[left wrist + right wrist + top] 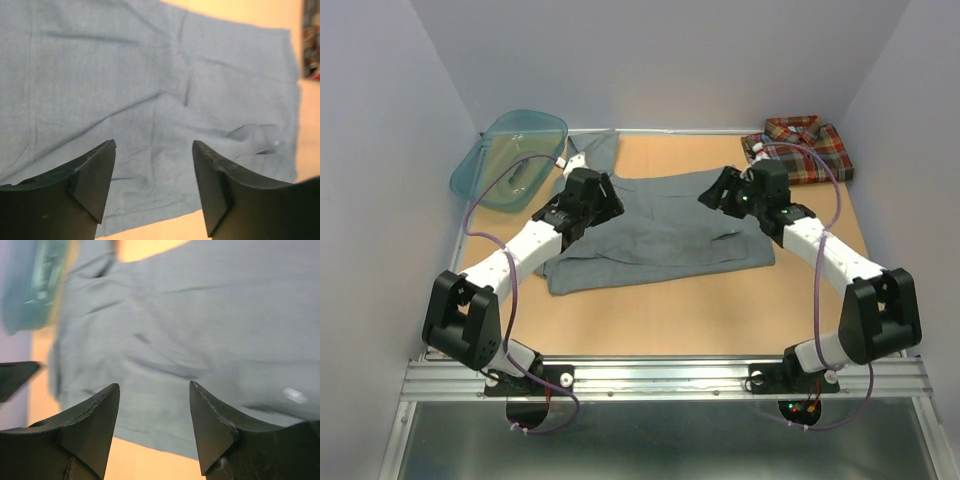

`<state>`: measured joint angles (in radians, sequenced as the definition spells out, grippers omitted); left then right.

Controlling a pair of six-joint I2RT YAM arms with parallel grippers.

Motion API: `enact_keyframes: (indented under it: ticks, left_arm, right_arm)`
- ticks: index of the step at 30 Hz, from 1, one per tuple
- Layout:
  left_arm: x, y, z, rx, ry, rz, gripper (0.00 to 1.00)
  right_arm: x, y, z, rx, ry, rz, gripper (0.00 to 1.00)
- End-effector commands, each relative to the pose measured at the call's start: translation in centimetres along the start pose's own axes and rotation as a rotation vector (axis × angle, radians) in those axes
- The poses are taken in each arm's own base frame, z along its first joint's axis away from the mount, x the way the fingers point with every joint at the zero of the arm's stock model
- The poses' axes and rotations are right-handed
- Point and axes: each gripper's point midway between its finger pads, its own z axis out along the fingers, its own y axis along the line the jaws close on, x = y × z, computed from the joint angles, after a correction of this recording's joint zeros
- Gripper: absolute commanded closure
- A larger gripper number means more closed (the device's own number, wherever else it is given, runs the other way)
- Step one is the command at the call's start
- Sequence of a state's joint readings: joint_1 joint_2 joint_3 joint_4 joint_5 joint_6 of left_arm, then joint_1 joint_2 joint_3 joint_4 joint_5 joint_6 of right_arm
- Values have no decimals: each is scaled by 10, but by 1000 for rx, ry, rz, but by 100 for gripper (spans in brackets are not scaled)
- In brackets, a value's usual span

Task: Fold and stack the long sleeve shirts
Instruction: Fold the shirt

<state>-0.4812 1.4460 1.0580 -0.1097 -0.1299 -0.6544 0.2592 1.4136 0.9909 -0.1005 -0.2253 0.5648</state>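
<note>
My arms lean in toward center frame; L gripper (154, 146) & R gripper (154, 386) both spread, empty, grey shirt (670, 235) just below, prob. untouched.

Teal basin (510, 158) at table's (660, 315) far-left corner

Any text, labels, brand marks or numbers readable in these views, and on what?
None can be read.
The plain grey cloth shirt carries a small pale mark, perhaps a tag, too blurred to read.
The folded red, orange and dark blue plaid shirt and the teal plastic basin show no lettering.
</note>
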Motion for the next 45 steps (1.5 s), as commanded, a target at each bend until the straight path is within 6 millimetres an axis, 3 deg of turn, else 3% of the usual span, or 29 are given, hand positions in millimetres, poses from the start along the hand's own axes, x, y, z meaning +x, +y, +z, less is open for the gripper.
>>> enact_keyframes:
  ticks: [1,2,3,7,12,13,16,17,20,21,24,26,29,31,36,38,40,42,43,45]
  left_arm:
    - [47,49,13,-131,106,49,32]
    - [57,59,17,-156,116,47,34]
    - [68,69,22,-179,138,45,36]
    - [91,93,33,-244,188,41,40]
    - [113,111,28,-283,233,8,44]
    - [120,119,24,-300,248,5,44]
    - [126,126,18,-316,263,-13,44]
    - [132,133,14,-333,282,-19,45]
    - [138,142,7,-349,295,-40,44]
    - [137,142,5,-344,294,-54,44]
    - [139,149,-1,-351,295,-75,44]
    - [140,154,-4,-358,300,-82,45]
    - [141,159,-9,-365,304,-94,45]
    - [140,160,-12,-362,300,-102,45]
    - [135,160,-21,-351,287,-115,45]
    - [125,153,-25,-324,261,-114,43]
    - [113,146,-32,-303,229,-105,36]
    - [92,138,-37,-289,174,-94,31]
    - [81,132,-42,-270,139,-91,26]
    - [57,123,-50,-252,72,-65,20]
  right_arm:
    - [-10,89,22,-291,-19,24,37]
    - [-1,93,35,-301,11,34,37]
    - [1,114,40,-361,14,18,37]
    - [23,141,63,-481,52,47,37]
    - [53,145,89,-531,97,98,37]
    - [67,133,97,-505,121,111,37]
    - [82,108,108,-438,120,136,37]
    - [96,90,111,-398,145,149,37]
    - [112,55,115,-344,169,170,38]
    - [127,38,111,-324,191,185,38]
    - [139,-13,104,-257,187,241,38]
    - [145,-34,99,-234,181,251,38]
    - [140,-66,90,-201,152,259,38]
    - [124,-75,85,-199,110,244,38]
    - [86,-75,70,-227,25,203,38]
    - [67,-64,63,-242,-1,161,38]
    - [69,-71,61,-172,51,109,37]
    - [40,-64,53,-137,14,1,37]
    - [46,-78,49,-38,52,-2,37]
    - [38,-83,35,37,65,-65,37]
